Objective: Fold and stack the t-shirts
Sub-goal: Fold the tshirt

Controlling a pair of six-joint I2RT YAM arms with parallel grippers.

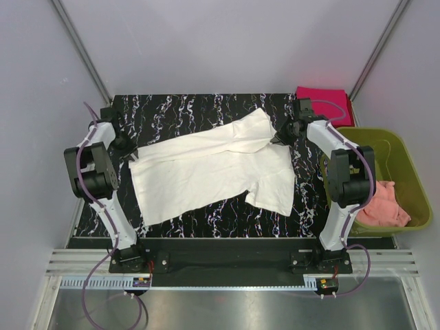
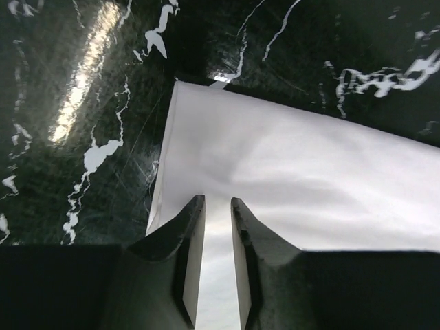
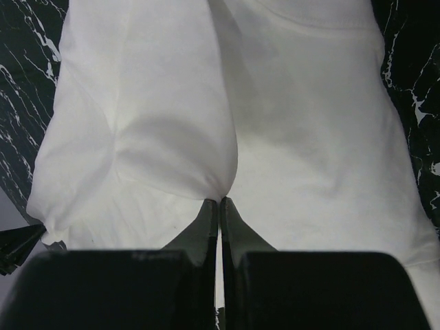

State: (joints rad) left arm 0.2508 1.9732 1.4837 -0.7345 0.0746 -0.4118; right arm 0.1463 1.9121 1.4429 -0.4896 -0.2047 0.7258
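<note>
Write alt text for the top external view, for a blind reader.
A white t-shirt lies spread on a black marbled table, the left end effector at its left edge and the right end effector at its far right edge. A folded red t-shirt sits at the table's far right corner, near a green bin holding pink cloth.

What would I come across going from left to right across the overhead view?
Left arm → cream-white t-shirt spread on the table → right arm → green bin. The red t-shirt and the pink cloth overlap others sideways, so they are left out.
</note>
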